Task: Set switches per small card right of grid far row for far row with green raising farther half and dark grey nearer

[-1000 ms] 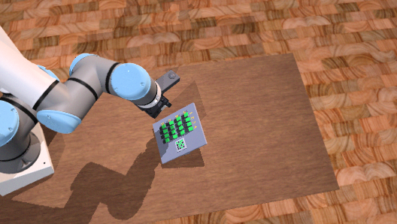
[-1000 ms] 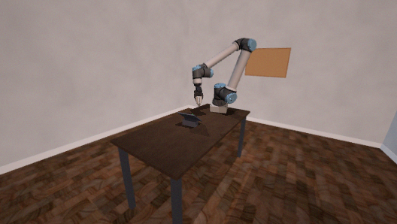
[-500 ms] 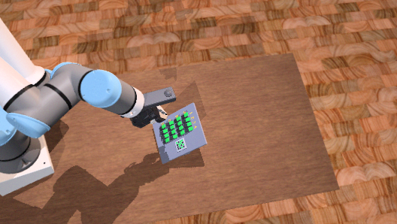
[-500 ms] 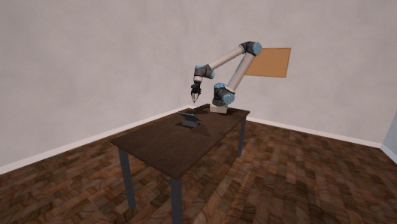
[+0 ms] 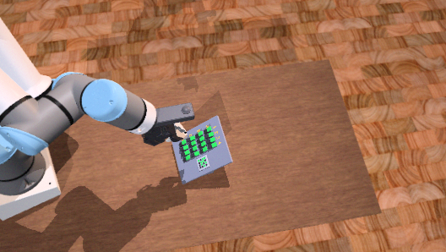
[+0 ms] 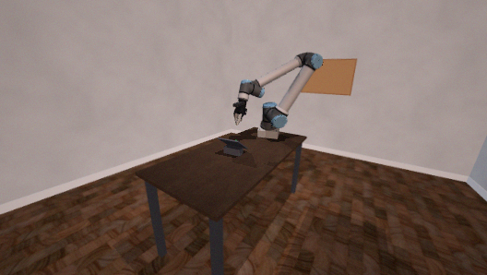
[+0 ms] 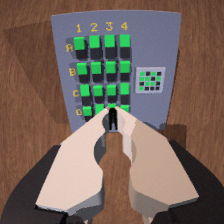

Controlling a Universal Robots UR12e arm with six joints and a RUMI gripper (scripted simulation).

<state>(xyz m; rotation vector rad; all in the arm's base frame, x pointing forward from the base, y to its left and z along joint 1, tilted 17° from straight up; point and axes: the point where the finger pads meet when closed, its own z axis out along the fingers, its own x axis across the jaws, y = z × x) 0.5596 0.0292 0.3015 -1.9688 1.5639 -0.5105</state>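
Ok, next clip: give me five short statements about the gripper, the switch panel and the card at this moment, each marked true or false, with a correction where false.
1. The gripper is shut with nothing between its fingers. True.
2. The gripper is pressing a switch in row A. False: in the exterior view it hangs in the air above the switch panel, touching nothing.
3. The grid's columns are numbered 1 to 4 and its rows lettered A to D. True.
4. The small card lies left of the grid in the wrist view. False: it lies to the right.
5. The panel lies flat on the table. False: it stands tilted.
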